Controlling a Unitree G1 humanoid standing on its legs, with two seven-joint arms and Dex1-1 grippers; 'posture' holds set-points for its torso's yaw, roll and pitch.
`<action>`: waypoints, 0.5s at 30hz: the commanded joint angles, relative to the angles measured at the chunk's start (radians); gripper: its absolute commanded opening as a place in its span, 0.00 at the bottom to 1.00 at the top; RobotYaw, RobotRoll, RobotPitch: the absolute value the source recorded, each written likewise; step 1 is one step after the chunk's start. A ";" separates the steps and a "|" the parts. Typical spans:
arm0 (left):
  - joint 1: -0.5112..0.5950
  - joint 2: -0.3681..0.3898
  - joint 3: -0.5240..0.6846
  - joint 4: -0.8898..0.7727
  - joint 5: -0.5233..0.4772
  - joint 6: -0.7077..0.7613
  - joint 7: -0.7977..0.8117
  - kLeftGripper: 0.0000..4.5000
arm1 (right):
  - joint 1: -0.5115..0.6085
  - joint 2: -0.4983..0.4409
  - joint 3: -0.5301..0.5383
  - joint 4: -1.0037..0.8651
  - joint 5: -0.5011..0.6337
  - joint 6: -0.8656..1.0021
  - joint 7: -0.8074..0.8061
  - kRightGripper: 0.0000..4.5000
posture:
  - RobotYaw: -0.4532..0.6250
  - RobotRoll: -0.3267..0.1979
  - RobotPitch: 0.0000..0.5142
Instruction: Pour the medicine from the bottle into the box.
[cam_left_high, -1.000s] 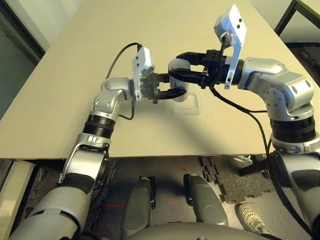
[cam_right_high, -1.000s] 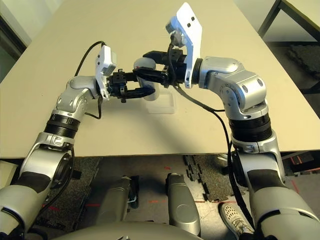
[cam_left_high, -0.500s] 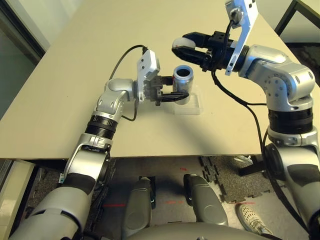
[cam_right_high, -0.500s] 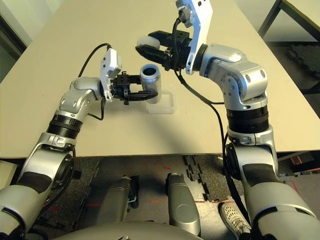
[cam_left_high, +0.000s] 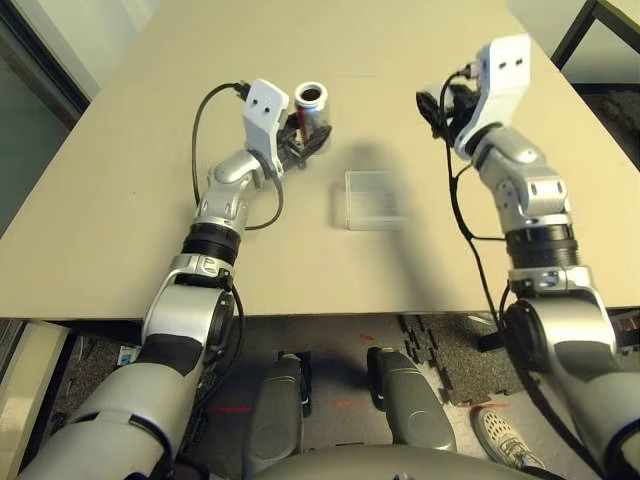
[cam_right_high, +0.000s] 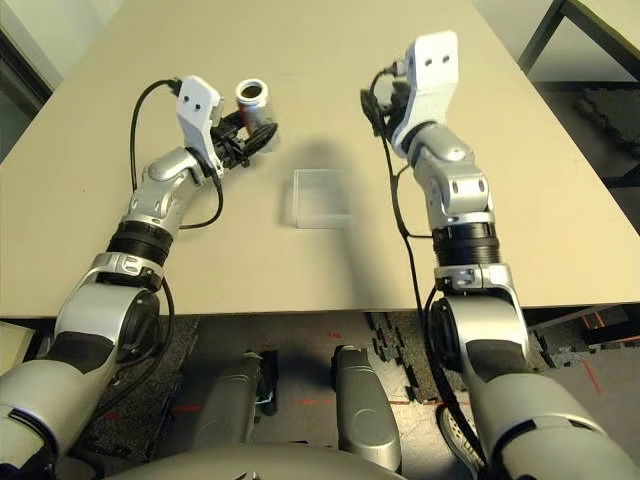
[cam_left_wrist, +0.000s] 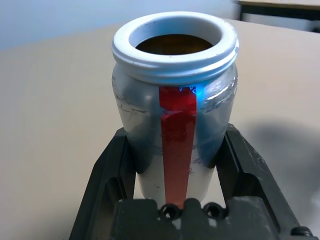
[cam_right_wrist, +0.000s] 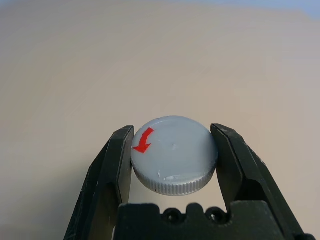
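The silvery bottle (cam_left_high: 313, 100) with its red label strip (cam_left_wrist: 176, 130) stands upright, mouth open and uncapped. My left gripper (cam_left_high: 305, 135) is shut on its lower body, far-left of the box; its black fingers (cam_left_wrist: 112, 170) clamp both sides. The clear square box (cam_left_high: 375, 200) lies flat on the table between my arms, with nothing over it. My right gripper (cam_right_wrist: 172, 131) is shut on the round grey cap (cam_right_wrist: 175, 155) with a red arrow, held above bare table to the far right of the box, in front of the wrist camera (cam_left_high: 500, 70).
The beige table (cam_left_high: 120, 200) stretches wide around the box. Its near edge runs below my forearms. A black frame (cam_left_high: 575, 30) stands off the far right corner, and dark floor mats (cam_left_high: 440, 350) lie under the table edge.
The cap came off the bottle in my right gripper. Both arms have drawn apart from above the box: the left carried the bottle back and left, the right took the cap right.
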 joint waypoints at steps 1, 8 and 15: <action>-0.004 -0.013 0.036 0.072 0.010 -0.060 0.089 0.54 | 0.048 0.012 -0.007 0.065 -0.026 -0.058 -0.019 0.57 | 0.31 0.62 0.27; 0.020 -0.032 0.056 0.116 0.007 -0.080 0.133 0.54 | 0.082 0.027 -0.010 0.142 -0.036 -0.112 -0.031 0.57 | 0.31 0.62 0.26; 0.048 -0.034 0.072 0.082 -0.001 -0.059 0.139 0.54 | 0.080 0.033 -0.008 0.167 -0.037 -0.118 -0.030 0.57 | 0.32 0.62 0.24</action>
